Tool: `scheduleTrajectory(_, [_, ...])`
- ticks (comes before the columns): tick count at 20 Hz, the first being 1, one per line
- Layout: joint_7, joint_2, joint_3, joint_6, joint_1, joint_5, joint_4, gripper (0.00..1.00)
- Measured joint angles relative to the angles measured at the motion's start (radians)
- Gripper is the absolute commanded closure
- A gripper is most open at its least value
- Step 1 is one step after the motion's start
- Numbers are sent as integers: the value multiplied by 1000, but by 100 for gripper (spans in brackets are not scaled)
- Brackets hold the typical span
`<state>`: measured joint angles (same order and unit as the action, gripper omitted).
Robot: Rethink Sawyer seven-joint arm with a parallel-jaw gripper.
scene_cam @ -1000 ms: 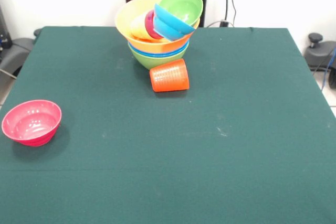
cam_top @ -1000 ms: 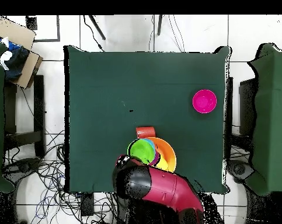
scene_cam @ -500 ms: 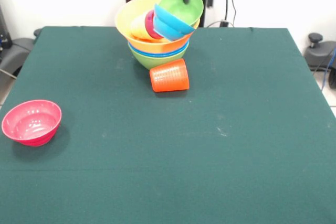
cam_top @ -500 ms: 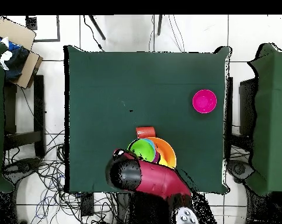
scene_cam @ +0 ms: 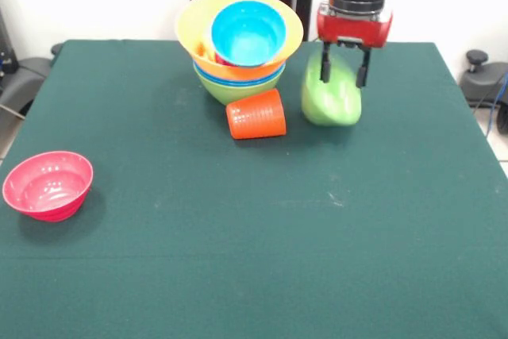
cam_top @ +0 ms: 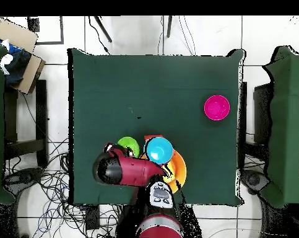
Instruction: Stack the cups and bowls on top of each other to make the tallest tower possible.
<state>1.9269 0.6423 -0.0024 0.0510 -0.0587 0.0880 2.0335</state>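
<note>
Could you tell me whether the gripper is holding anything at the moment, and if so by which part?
Yes: the gripper holds the small green bowl by its upper rim, one finger either side of the wall.

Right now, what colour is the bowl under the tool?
Light green, clearest in the front view.

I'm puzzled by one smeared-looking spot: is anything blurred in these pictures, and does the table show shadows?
Front view: the small green bowl at the gripper looks motion-smeared, while the orange cup stays crisp; a soft shadow lies beside the pink bowl. Overhead view: lighting is flat, no clear shadows.
</note>
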Motion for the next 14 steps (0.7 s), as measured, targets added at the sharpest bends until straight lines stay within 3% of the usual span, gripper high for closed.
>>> scheduleTrajectory(3, [2,39,-1,110,-1,0,0,0])
scheduleTrajectory(5, [2,109,-1,278,-17,-1,-1,0])
scheduleTrajectory(9, [2,216,-1,503,-54,-1,-12,0])
scheduleTrajectory(14, [2,307,-1,622,-100,-1,-28,0])
